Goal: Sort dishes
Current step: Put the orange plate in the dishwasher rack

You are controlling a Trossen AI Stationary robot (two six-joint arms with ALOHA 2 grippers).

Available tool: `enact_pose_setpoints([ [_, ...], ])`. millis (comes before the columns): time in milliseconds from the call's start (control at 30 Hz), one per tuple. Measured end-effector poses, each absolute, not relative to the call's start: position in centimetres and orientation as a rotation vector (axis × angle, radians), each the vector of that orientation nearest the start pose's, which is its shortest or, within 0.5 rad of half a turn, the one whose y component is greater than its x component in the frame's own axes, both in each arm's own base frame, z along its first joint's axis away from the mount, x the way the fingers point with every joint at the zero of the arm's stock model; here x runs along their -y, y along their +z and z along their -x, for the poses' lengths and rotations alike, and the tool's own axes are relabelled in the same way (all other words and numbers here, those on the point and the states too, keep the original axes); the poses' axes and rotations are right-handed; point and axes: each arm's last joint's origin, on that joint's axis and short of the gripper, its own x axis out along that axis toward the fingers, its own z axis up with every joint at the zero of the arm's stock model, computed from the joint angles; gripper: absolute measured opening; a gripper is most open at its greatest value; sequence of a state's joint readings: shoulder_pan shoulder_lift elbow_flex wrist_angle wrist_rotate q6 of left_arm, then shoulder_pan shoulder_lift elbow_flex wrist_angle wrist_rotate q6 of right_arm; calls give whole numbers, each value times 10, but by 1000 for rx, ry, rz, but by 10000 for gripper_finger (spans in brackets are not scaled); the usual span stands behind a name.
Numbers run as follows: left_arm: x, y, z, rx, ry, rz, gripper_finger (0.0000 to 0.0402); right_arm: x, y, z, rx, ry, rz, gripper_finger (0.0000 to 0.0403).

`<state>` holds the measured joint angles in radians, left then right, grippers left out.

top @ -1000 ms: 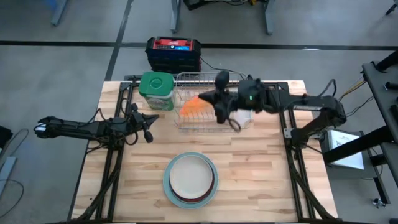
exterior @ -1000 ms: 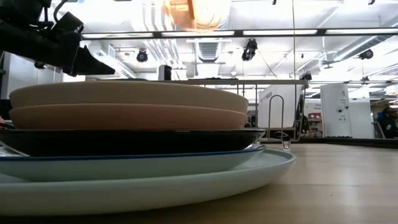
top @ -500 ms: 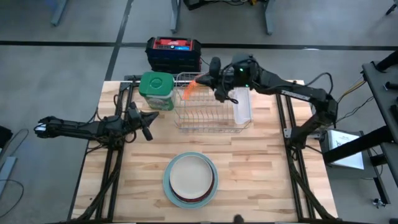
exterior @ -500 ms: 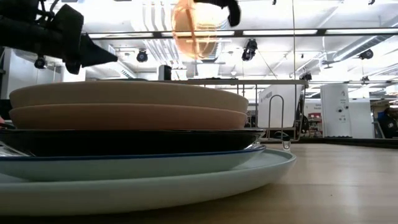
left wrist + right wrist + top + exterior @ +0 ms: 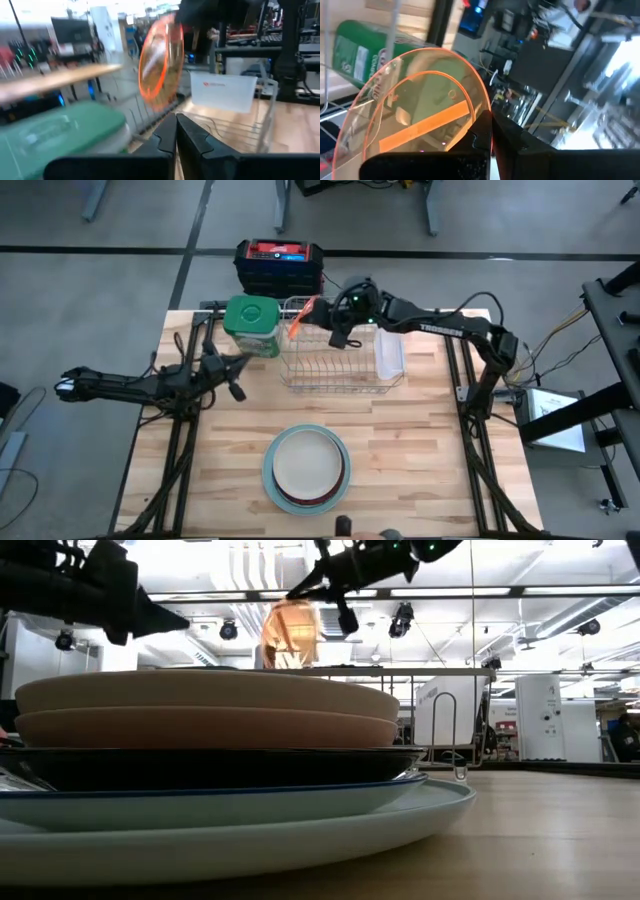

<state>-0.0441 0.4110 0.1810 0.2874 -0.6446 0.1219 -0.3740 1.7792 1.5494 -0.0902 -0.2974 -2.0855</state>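
A small see-through orange plate stands on edge over the far left corner of the wire dish rack. My right gripper is shut on it. It also shows in the low view and in the left wrist view. A stack of plates sits near the table's front edge, a cream one on top and the larger light blue one at the bottom. My left gripper is shut and empty, left of the rack, pointing at the plate. My right gripper pinches the orange plate's rim between its two fingers, one on each face. The fingers come from the table's right, slanting down. The plate stands on edge. I cannot tell whether its lower edge touches the rack's wires.
A green-lidded jar stands just left of the rack. A clear plastic tub sits at the rack's right end. A black and red box lies beyond the table's far edge. Bare wood lies either side of the stack.
My right gripper has carried the orange plate from above the rack's middle toward the far left corner and down. The plate has turned from nearly flat to standing on edge. My left gripper has risen a little.
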Motion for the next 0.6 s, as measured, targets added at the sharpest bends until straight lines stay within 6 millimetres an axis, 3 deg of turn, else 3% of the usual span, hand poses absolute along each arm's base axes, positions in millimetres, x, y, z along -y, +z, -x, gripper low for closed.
enact_pose_setpoints([
  [400, -12, 228, -120, 19, 630, -415, 0, 151, 299, -409, -269, 410, 2184, 0],
  [600, -12, 230, -120, 14, 641, -507, 0, 151, 287, -412, -222, 493, 2194, 0],
])
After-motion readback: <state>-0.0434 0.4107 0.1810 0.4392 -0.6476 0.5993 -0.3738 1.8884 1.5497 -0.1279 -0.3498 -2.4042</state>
